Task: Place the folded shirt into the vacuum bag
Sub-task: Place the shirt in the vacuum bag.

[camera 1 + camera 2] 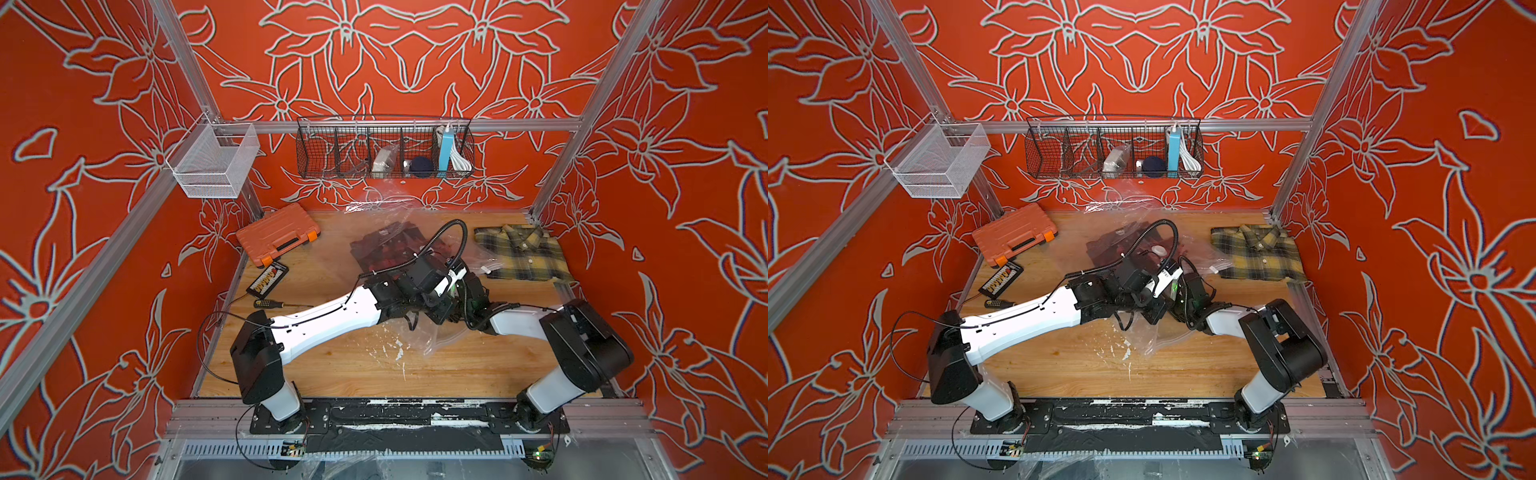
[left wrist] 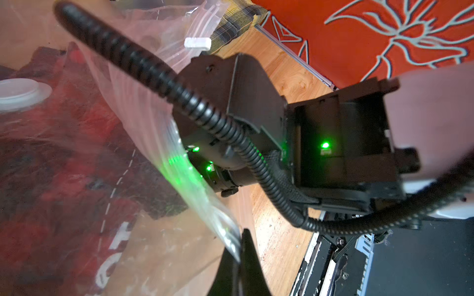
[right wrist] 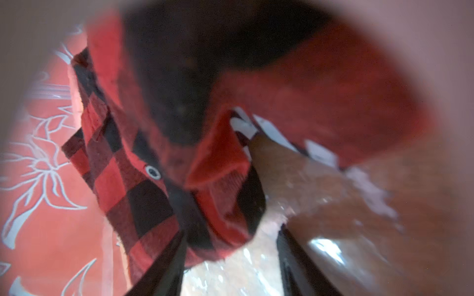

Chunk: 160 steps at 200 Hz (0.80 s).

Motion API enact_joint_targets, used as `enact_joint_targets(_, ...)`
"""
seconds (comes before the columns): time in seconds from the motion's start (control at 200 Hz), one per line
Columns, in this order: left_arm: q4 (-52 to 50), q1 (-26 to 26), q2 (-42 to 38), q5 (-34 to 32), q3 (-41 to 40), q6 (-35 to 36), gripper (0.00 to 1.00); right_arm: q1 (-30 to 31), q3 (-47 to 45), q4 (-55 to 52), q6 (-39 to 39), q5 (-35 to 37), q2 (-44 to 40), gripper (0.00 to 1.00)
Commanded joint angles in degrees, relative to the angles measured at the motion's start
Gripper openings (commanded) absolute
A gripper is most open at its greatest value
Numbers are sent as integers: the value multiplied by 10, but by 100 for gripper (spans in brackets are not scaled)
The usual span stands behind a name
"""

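Inside the red-walled cell, I am working the insertion step. The folded shirt, red-and-black check, is lying inside the vacuum bag at mid-table, under the white valve cap, with the bag's mouth facing the arms. The left gripper is pinching the film at that mouth, jaws clamped on the plastic and holding it up as a flap. The right gripper is reaching into the opening, jaws standing roughly half apart. The shirt's hem is lying just ahead of them and seems to be resting against one finger, but I am judging it released, not gripped. With the shirt looking well in, the job is nearing its end. The next move is calling for closing the right gripper on the shirt and pushing it deeper into the bag without snagging cloth or film. A yellow check shirt is lying apart, beside the bag's slider clip.
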Motion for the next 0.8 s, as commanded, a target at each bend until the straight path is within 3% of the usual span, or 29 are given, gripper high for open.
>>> enact_joint_targets(0.0,14,-20,8,29,5,-2,0,1,16,33,25,21,47,50)
enact_joint_targets(0.25,18,-27,13,36,3,-3,0,7,106,112,11,-6,140,24)
enact_joint_targets(0.525,17,-28,17,42,4,-5,0,0,159,167,14,6,179,12)
enact_joint_targets(0.665,17,-28,18,43,6,-6,0,-2,239,89,-41,-14,202,10)
enact_joint_targets(0.796,12,-28,12,31,3,-1,0,-8,233,49,-64,-33,194,7)
